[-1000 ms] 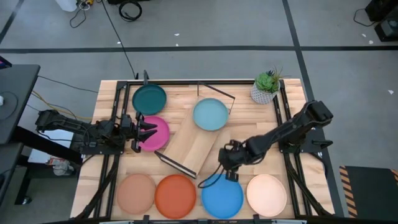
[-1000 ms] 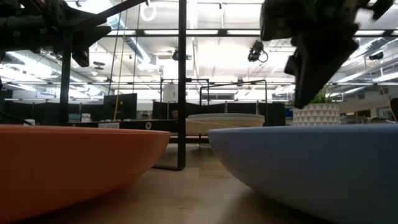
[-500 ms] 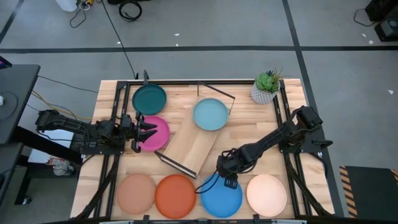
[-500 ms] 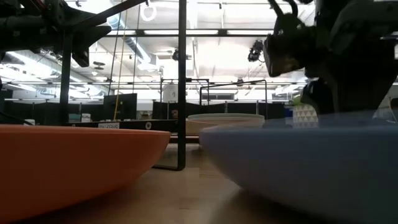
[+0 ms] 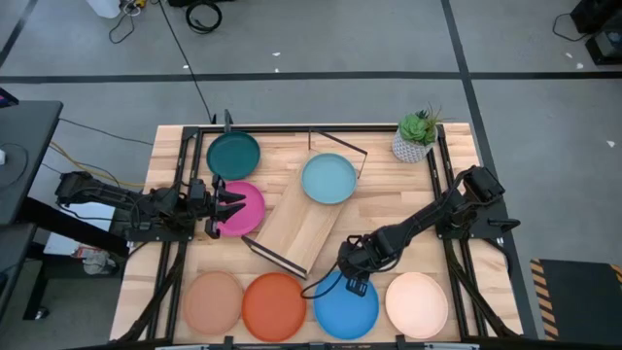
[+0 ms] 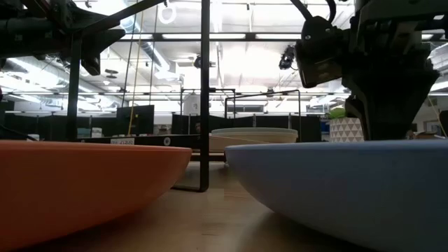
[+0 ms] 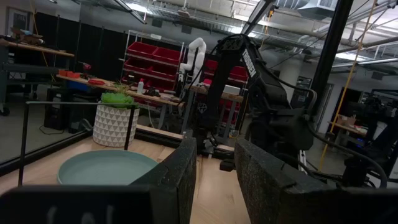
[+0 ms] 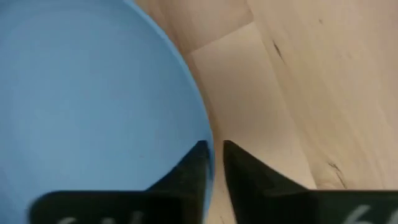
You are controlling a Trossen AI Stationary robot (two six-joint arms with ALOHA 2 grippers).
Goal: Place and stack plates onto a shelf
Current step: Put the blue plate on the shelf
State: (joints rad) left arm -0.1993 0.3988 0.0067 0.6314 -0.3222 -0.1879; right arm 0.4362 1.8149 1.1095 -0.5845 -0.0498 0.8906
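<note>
The blue plate (image 5: 347, 311) lies at the table's near edge between the orange plate (image 5: 274, 306) and the cream plate (image 5: 416, 303). My right gripper (image 5: 352, 279) stands at its far rim and is shut on it. My left gripper (image 5: 229, 206) hovers open over the magenta plate (image 5: 248, 207), which lies near the teal plate (image 5: 233, 154). The shelf (image 5: 296, 233) stands slantwise mid-table, with the light blue plate (image 5: 328, 178) on its far end. The tan plate (image 5: 212, 301) lies at the near left. My right gripper (image 8: 212, 163) pinches the blue plate's far rim (image 8: 208, 134), one finger (image 8: 196, 167) inside the plate and the other finger (image 8: 244, 169) outside it. The fingers come from above, pointing down. The plate's underside rests on the table (image 6: 210, 224).
A small white pot with a green plant (image 5: 415, 138) stands at the far right corner. The arms' black frames (image 5: 180, 224) run along both table sides. Bare wood (image 5: 389, 199) lies between the shelf and the right arm. The orange plate (image 6: 84, 182) sits close beside the blue plate (image 6: 350, 192).
My right gripper has moved toward the near edge and down, from above the bare wood to the blue plate's far rim. In the low view the blue plate's edge has shifted a little toward the orange plate. The left arm has kept still.
</note>
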